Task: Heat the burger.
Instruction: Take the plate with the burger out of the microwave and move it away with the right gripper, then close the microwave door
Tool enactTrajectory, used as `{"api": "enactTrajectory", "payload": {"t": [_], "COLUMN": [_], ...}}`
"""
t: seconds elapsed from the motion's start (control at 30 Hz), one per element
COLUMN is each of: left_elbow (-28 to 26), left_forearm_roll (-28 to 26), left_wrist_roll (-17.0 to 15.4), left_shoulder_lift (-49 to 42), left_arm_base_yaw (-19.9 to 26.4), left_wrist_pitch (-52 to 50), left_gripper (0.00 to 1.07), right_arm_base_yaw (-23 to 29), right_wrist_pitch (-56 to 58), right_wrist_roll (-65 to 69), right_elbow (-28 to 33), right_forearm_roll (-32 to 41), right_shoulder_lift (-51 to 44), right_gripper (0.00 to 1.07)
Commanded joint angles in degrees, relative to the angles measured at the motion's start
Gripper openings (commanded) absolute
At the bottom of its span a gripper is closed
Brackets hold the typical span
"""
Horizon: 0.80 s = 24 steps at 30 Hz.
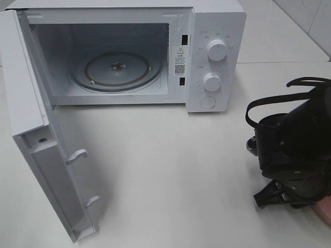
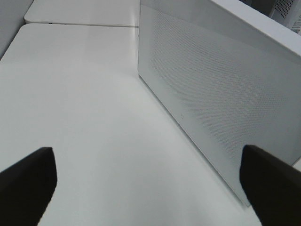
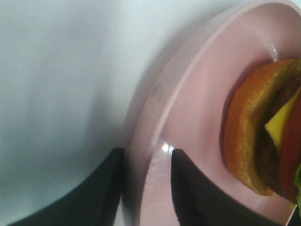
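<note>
the right gripper [image 3: 146, 188] straddles the pink plate [image 3: 197, 94] rim, one finger either side — whether it grips, i cannot tell. the burger [image 3: 263, 136] lies on the plate just beyond. the left gripper [image 2: 150, 188] gapes empty beside the microwave door [image 2: 221, 99].

A white microwave [image 1: 207, 57] stands on the surface [image 1: 170, 181], door [image 1: 46, 155] swung open; a pink plate [image 3: 188, 122] lies well right of it.

A glossy pink plate [image 3: 188, 117] and a shiny bun on the burger [image 3: 263, 132] are seen. The microwave [image 1: 217, 31] is cased in smooth white plastic, with a glass turntable [image 1: 116, 70] inside.
</note>
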Motion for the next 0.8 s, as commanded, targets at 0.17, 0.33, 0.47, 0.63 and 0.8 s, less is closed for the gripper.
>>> {"api": "enactTrajectory", "payload": {"t": [0.17,0.33,0.47,0.63,0.8], "left_elbow": [0.1,0.1,0.1,0.1,0.1], "left_forearm_roll": [-0.5,-0.5,-0.5,-0.5,-0.5], "left_wrist_roll": [-0.2,-0.2,-0.2,-0.2,-0.2], "left_shoulder_lift": [-0.2,-0.2,-0.2,-0.2,-0.2], "left_arm_base_yaw": [0.2,0.2,0.2,0.2,0.2], "left_wrist_pitch": [0.1,0.1,0.1,0.1,0.1], "left_gripper": [0.98,0.98,0.98,0.98,0.98], "right_arm_base_yaw": [2.5,4.2,5.6,6.3,6.3], "right_wrist_pitch": [1.2,0.6,-1.4,-2.2,-0.4], "right_wrist_roll": [-7.0,-16.8,-26.0,-36.6,-44.9], "right_elbow": [-1.8,-3.8,-4.6,-4.6,-4.6], "right_forearm_roll": [4.3,11.3,17.9,27.8,35.9], "right_shoulder_lift": [-8.5,-17.9,-25.4,-35.4,-44.3], "right_gripper": [0.50,0.51,0.59,0.76,0.81]}}
